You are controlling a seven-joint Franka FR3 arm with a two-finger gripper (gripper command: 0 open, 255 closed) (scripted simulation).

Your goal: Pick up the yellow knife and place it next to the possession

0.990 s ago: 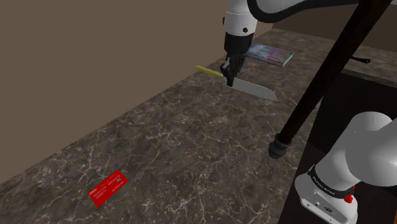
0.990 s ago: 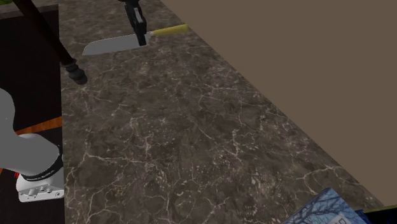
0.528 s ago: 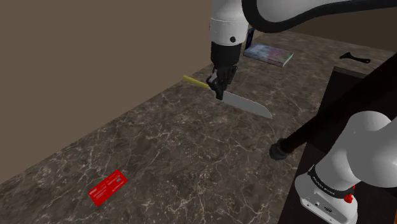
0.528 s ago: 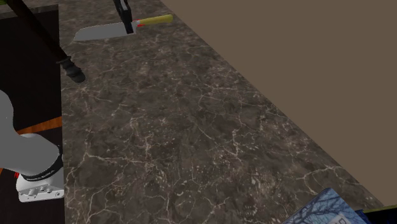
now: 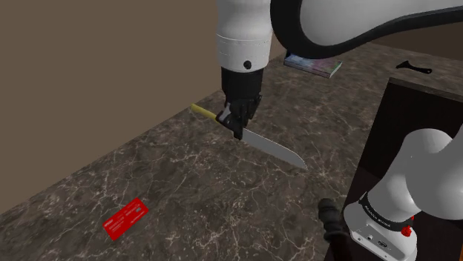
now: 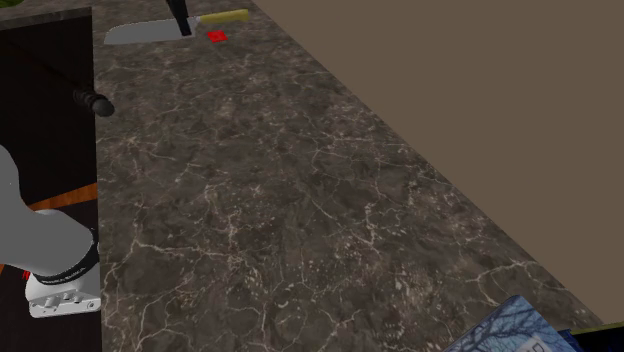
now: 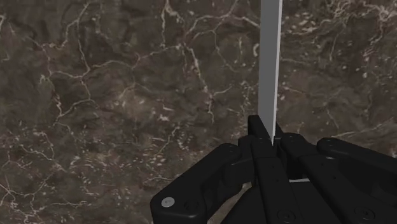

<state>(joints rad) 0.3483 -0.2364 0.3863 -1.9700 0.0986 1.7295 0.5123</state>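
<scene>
One red card (image 5: 125, 219) lies toward the near end of the countertop (image 5: 185, 185). Further along, the gripper (image 5: 234, 123) is clamped tight on the knife (image 5: 273, 146) right where the blade meets the handle. It holds the knife above the stone, grey blade poking out toward the front edge, yellow handle toward the wall edge. Since a second ago, arm and knife have slid away from the book (image 5: 313, 64) at the far end, closer to the red card.

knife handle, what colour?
Plain yellow handle on the grey-bladed knife; clearest in the shoulder view.
</scene>
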